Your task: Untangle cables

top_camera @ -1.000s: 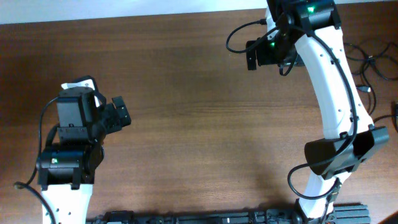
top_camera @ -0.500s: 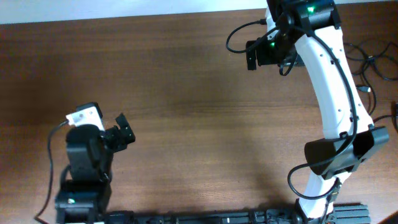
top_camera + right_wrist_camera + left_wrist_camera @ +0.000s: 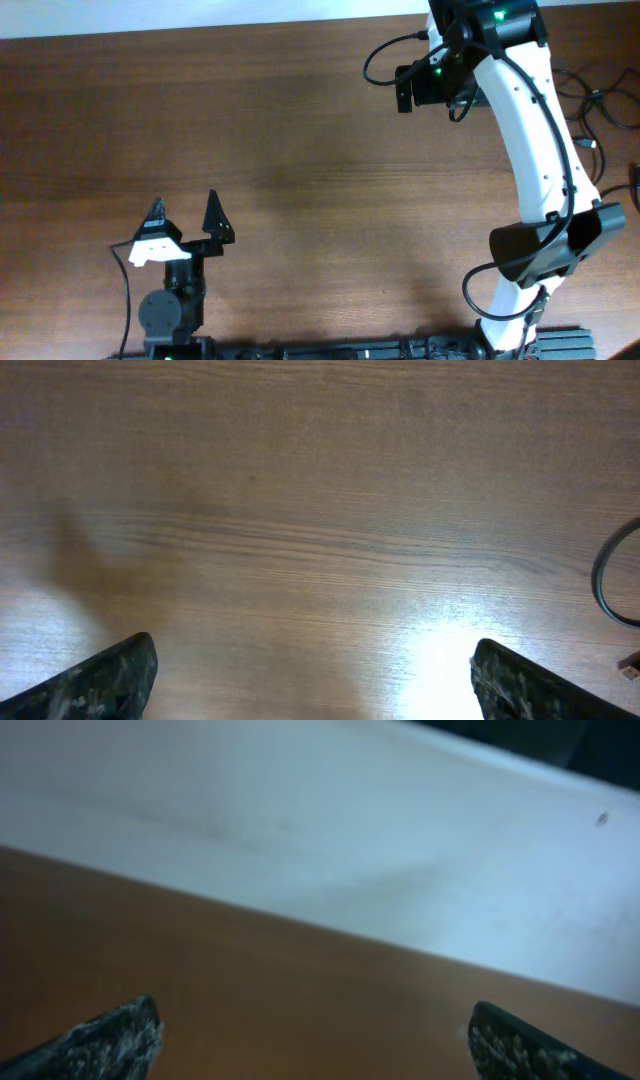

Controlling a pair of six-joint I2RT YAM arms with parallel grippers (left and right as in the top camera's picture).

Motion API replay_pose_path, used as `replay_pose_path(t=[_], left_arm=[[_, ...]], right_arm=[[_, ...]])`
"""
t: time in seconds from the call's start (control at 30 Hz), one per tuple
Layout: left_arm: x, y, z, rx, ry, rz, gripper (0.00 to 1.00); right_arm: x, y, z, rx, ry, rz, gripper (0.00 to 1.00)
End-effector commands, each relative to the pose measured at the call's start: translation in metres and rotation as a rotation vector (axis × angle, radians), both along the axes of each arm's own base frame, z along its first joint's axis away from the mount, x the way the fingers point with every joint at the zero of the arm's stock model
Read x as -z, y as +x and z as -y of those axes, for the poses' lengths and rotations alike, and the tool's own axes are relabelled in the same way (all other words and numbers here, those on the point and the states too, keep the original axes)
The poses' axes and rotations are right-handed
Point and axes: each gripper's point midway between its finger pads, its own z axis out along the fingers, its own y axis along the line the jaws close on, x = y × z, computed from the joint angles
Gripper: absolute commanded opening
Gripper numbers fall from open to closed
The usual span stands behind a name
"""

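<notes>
Wooden table (image 3: 300,150) edge: thin black cables (image 3: 605,100) (looped).

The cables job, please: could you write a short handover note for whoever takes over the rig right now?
Left gripper: jaws open, empty, low on the left of the overhead view, far from the cords.
Right gripper: jaws open, empty, above bare wooden table.
Cables: thin black cords at the table's right edge in the overhead view; one loop shows at the right edge of the right wrist view.
Done: nothing is gripped; the cords are too small to tell whether they are tangled.
Left: reach the cords, grasp them and separate them.
</notes>
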Motion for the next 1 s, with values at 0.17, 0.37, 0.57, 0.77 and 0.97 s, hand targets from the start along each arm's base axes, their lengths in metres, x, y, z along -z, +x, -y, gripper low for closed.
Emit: replay_pose_path(t=[0.17, 0.37, 0.57, 0.77, 0.97], left_arm=[[0.008, -0.012, -0.016, -0.09, 0.003, -0.024, 0.99], [0.043, -0.016, -0.016, -0.094, 0.018, -0.162, 0.98], [0.043, -0.015, -0.011, -0.066, 0.235, -0.176, 0.99], [0.043, -0.015, -0.01, -0.056, 0.249, -0.175, 0.99], [0.043, -0.015, -0.006, -0.033, 0.25, -0.172, 0.99]], right_arm=[[0.001, 0.0, -0.002, 0.006, -0.003, -0.001, 0.99], [0.001, 0.0, -0.001, 0.007, -0.003, -0.001, 0.99], [0.001, 0.0, -0.001, 0.007, -0.003, -0.001, 0.99], [0.001, 0.0, -0.002, 0.006, -0.003, -0.001, 0.99], [0.001, 0.0, -0.002, 0.006, -0.003, -0.001, 0.99]])
